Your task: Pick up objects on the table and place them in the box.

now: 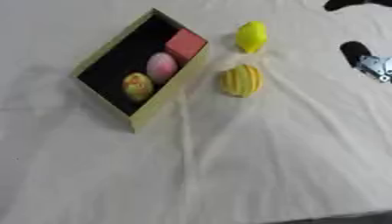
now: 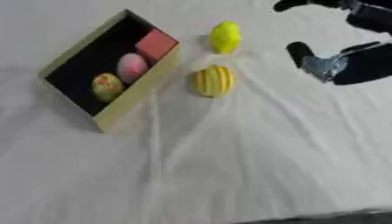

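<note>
White wrinkly cloth [image 1: 253,166] covers the whole table, and the box [image 1: 170,94] sits at about 10 o'clock from the middle of the view, a shallow tan tray with a dark inside, turned at an angle. Already in it: a red block [image 1: 185,43] at the far end, a pink egg-shaped thing [image 1: 161,66] in the middle and a yellowish speckled one [image 1: 137,86] nearest. Two objects are not in yet: a bright yellow lemon-like fruit [image 1: 251,36] at roughly 1 o'clock, and a yellow-orange ribbed one [image 1: 242,80] just below it, lying just beside the box's long wall. So I'd say we're past halfway, between placements and going for the next pick. The right hand [image 2: 337,65] comes in from the upper right, at 2 o'clock, empty, with one dark finger pointing toward the lemon-like fruit and another showing higher up at the edge; it looks spread wide, nothing pinched. It's well apart from either fruit. Next move probably needs it to come across toward 9 o'clock and drop over one of them. Left hand isn't visible anywhere.
</note>
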Controlling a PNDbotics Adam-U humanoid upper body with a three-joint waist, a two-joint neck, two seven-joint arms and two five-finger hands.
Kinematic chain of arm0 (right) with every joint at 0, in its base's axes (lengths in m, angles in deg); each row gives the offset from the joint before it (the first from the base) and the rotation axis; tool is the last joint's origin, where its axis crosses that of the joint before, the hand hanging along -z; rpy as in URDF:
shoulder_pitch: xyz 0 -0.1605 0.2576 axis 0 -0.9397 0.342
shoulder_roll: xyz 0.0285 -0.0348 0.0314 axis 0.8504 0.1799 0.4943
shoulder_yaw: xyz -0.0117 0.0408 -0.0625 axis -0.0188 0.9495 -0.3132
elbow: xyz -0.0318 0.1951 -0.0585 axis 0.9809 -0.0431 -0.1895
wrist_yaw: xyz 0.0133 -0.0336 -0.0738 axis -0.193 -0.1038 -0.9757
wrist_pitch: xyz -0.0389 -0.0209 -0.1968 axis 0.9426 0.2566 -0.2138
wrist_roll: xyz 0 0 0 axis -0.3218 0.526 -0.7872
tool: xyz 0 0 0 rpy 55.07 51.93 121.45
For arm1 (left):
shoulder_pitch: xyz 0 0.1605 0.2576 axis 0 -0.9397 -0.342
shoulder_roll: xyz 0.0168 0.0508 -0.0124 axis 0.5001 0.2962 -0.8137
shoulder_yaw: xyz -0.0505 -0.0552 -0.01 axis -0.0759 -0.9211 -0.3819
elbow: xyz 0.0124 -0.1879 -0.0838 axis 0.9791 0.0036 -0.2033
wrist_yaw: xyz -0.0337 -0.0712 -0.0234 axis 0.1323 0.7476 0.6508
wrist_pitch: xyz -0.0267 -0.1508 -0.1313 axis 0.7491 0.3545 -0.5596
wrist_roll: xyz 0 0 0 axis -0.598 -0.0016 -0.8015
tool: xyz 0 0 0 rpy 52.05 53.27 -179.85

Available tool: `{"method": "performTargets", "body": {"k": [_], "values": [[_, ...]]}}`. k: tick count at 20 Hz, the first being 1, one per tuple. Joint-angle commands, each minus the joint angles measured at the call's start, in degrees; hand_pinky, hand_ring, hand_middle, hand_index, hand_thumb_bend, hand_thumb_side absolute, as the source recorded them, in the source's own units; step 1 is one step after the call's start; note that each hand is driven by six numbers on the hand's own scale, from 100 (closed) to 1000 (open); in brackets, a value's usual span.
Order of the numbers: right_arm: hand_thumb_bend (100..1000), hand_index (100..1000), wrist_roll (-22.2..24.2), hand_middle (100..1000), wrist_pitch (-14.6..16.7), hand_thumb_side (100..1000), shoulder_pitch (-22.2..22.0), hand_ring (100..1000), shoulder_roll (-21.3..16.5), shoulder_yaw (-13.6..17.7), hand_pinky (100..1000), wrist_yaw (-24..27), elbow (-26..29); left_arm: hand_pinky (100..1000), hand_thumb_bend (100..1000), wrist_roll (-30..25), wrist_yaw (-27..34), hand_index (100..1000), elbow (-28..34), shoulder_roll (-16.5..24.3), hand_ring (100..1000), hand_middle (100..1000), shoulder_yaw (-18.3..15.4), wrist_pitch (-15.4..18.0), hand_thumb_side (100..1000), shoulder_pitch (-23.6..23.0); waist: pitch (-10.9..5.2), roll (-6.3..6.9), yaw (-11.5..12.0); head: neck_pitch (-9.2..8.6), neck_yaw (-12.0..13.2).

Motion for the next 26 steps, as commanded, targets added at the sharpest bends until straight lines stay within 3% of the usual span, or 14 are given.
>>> {"method": "performTargets", "body": {"k": [1,11,18,26], "values": [[100,902,1.68,839,0.86,658,1.45,905,-0.82,-0.24,879,-0.85,-1.24,675,307,-0.35,-0.02,849,0.90,0.79,637,644,-0.04,0.08,481,0.89,-1.38,-0.12,0.01,-0.46,-0.11],[102,903,6.32,836,2.38,574,7.97,918,4.49,-5.24,891,-0.97,-9.98,673,299,-1.54,0.56,848,0.90,0.32,635,643,1.03,-0.46,490,1.21,-1.78,-0.15,0.12,-0.08,-0.78],[218,893,7.50,818,3.87,443,15.12,927,12.31,-9.53,901,-4.25,-23.84,672,293,-2.12,0.86,847,0.90,-0.12,633,640,1.51,-0.93,494,1.48,-2.01,-0.14,0.30,0.65,-1.98],[316,887,11.20,793,5.88,295,19.22,938,19.14,-10.29,920,-5.37,-34.76,670,288,-2.55,1.22,844,0.90,-0.62,630,636,1.88,-1.44,495,1.99,-1.98,-0.22,0.98,1.02,-2.89]]}}
